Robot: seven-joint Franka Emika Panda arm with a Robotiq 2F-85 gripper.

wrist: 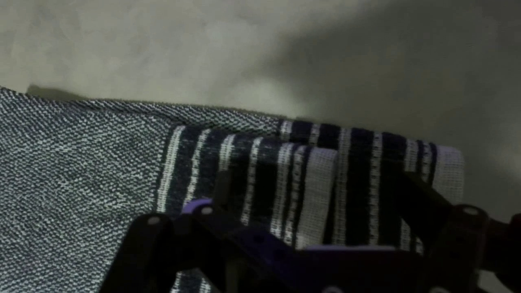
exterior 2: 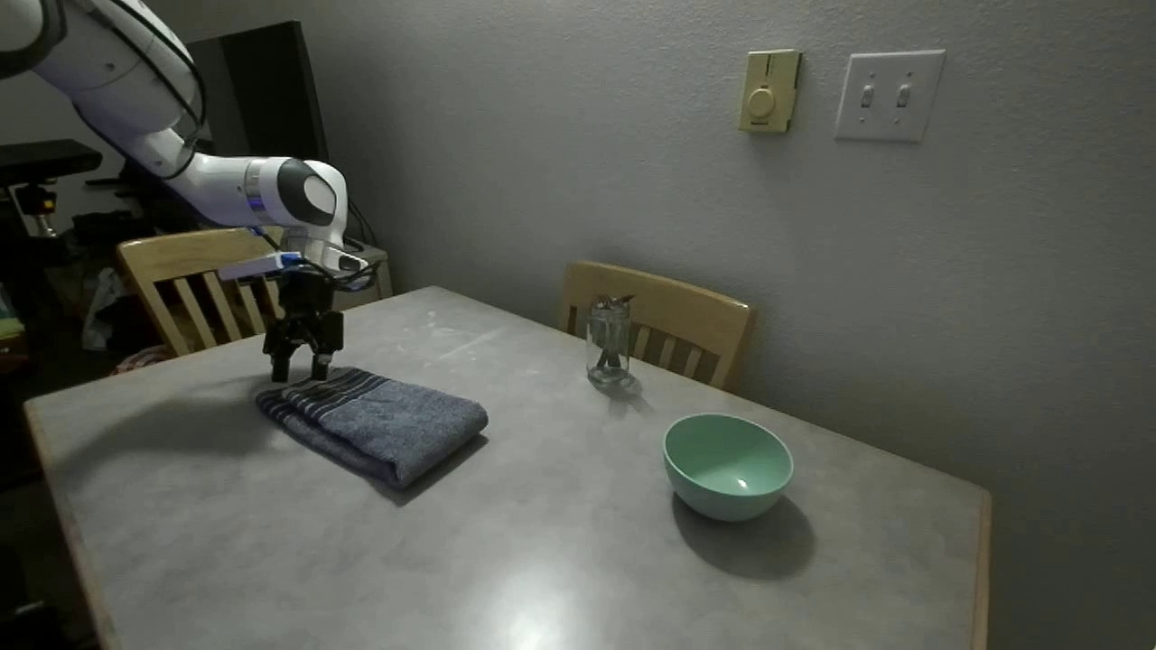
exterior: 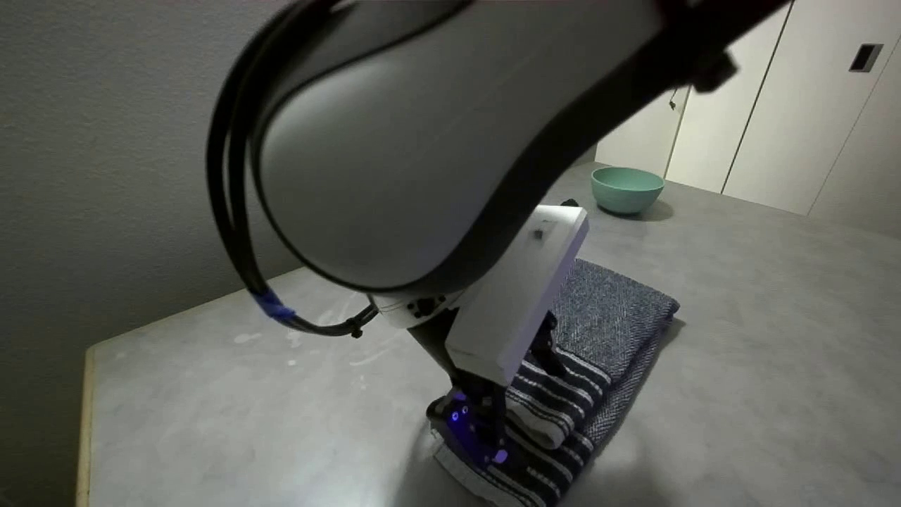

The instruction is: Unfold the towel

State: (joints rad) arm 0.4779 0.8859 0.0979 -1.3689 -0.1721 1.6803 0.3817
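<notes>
Towel location: The dark grey-blue towel (exterior 2: 406, 411) lies on the table (exterior 2: 560, 524), at left in an exterior view.
Towel lay: Folded over, stripes on stripes. The upper hem (wrist: 319, 183) sits back from the lower hem (wrist: 449, 167); this offset probably offers a separate edge to grip.
Gripper state: The gripper (exterior 2: 301, 371) has its jaws spread wide; I see nothing held.
Gripper placement: The fingers (exterior 2: 321, 363) point down over the striped end. In the wrist view the upper hem lies between them; whether they touch cloth cannot be determined.
Probable purpose: This straddle suits a pinch on the upper hem. That layer would then need to be lifted and carried right to undo the fold.
Caution: A deep pinch could catch both layers.
Jar: An upright glass jar (exterior 2: 594, 348) stands near the far edge, before a chair (exterior 2: 686, 305).
Jar contents: Utensil-like items (exterior 2: 609, 358); exact type indistinct.
Bowl: A green bowl (exterior 2: 722, 504) stands upright at right, well apart from the towel, likely outside the unfolding path.
Bowl interior: Green wall and a spot of light.
</notes>
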